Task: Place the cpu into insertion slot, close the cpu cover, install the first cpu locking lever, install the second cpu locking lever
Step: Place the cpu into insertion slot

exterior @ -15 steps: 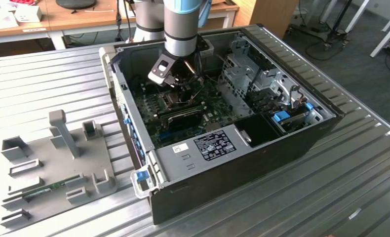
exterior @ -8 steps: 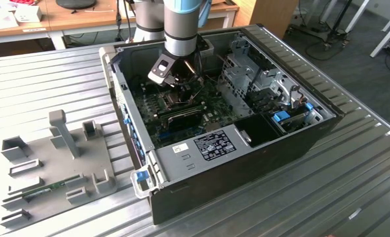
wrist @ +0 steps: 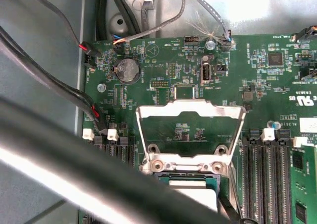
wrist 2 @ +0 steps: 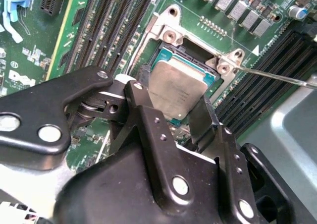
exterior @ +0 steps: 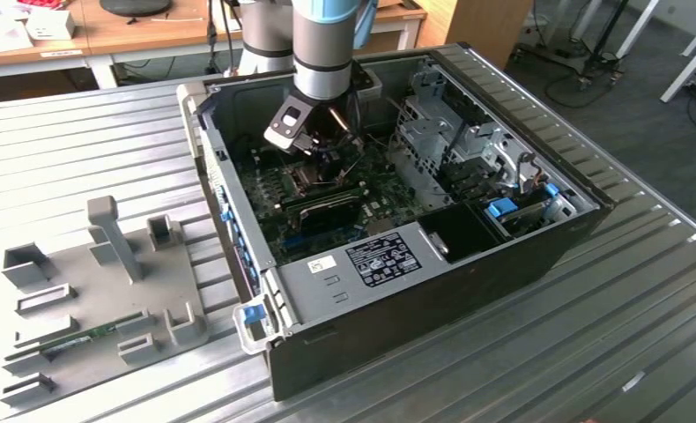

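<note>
In the second wrist view my gripper (wrist 2: 173, 119) is shut on the cpu (wrist 2: 177, 86), a flat grey metal square held between the two black fingers (wrist 2: 142, 110). The cpu sits slightly tilted over the insertion slot (wrist 2: 192, 49), whose dark centre and silvery rim show beyond it. In the first wrist view the cpu cover (wrist: 190, 108) stands swung open on its hinge, with the cpu (wrist: 198, 192) just below it. A thin locking lever (wrist 2: 277, 78) juts out beside the slot. In the exterior view the gripper (exterior: 322, 154) is low inside the computer case, over the motherboard.
Long black memory slots (wrist 2: 114, 30) flank the slot on both sides. Cable bundles (wrist: 49, 85) run along the case wall. A metal drive cage (exterior: 466, 150) fills the case on the exterior view's right. A grey fixture plate (exterior: 101, 282) lies on the table at that view's left.
</note>
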Motion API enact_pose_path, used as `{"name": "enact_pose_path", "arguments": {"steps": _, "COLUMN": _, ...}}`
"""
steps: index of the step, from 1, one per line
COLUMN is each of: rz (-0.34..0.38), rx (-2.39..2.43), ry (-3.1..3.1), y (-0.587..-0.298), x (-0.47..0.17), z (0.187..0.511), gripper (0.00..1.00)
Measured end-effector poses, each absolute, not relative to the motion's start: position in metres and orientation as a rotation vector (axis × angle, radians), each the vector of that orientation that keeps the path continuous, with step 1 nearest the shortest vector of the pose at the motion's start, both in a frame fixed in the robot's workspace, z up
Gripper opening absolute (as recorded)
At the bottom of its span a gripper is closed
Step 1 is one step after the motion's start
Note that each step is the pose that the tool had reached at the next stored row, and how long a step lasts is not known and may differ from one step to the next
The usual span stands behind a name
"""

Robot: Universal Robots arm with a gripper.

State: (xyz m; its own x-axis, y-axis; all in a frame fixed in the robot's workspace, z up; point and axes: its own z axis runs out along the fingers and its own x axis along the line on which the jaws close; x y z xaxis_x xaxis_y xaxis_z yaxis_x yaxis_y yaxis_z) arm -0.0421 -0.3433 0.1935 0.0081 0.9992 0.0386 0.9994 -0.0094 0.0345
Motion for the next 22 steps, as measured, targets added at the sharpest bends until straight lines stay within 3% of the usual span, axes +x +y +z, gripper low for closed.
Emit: {"name": "enact_pose_path", "arguments": {"steps": 22, "rz": -0.081, "rx": -2.224, "ry": -2.214, "y": -0.3434, "x": -0.041, "z": 0.1935, "gripper": 0.55}}
